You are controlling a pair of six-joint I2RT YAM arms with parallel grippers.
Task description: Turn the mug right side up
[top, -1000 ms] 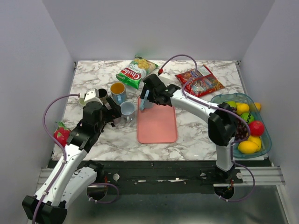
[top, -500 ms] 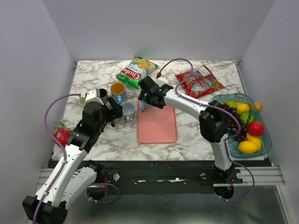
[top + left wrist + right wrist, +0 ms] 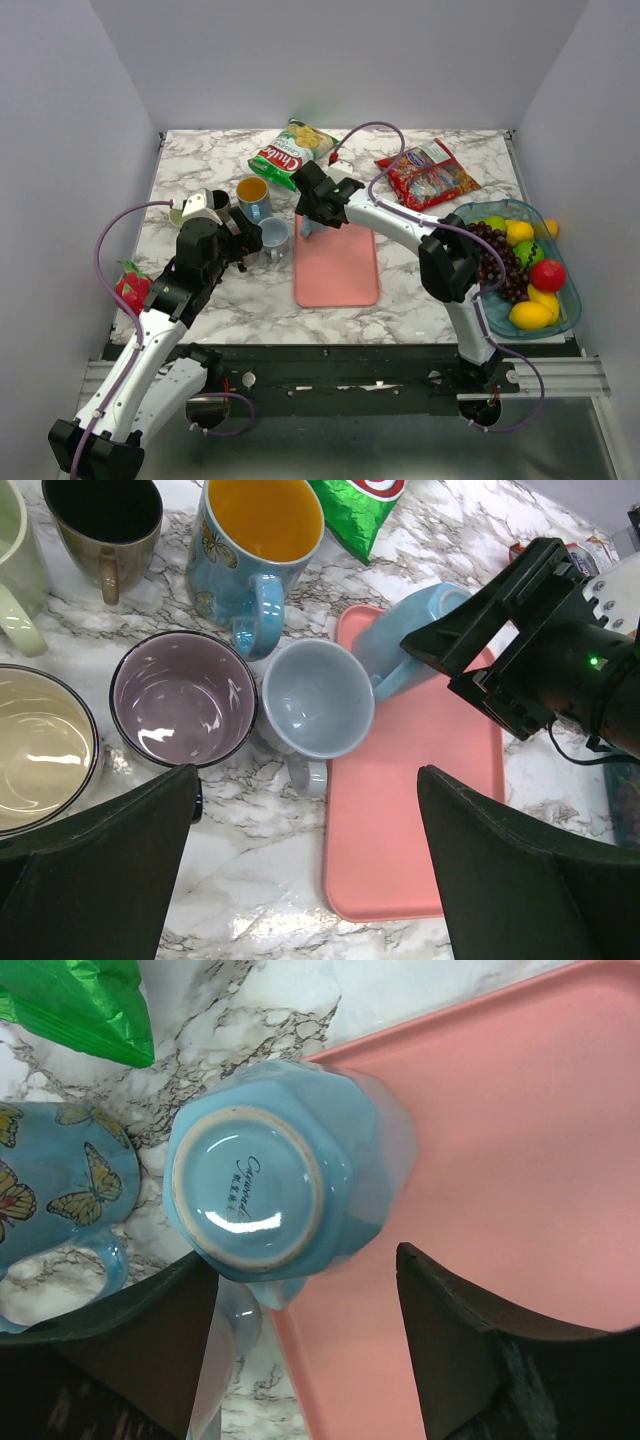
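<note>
The upside-down mug [image 3: 270,1175] sits on a corner of the smooth pink tray [image 3: 500,1110], its ringed base facing up. The right gripper [image 3: 305,1270] straddles it, jaws spread and not yet pinching. The left gripper [image 3: 310,880] hangs with jaws wide apart above the upright cups [image 3: 180,695]. The pale-blue ceramic is glossy and faceted, so a shallow pinch could slip mid-flip. The mug might then strike the butterfly mug [image 3: 60,1180] just beside it, or chip on the hard marbled worktop [image 3: 240,1010].
</note>
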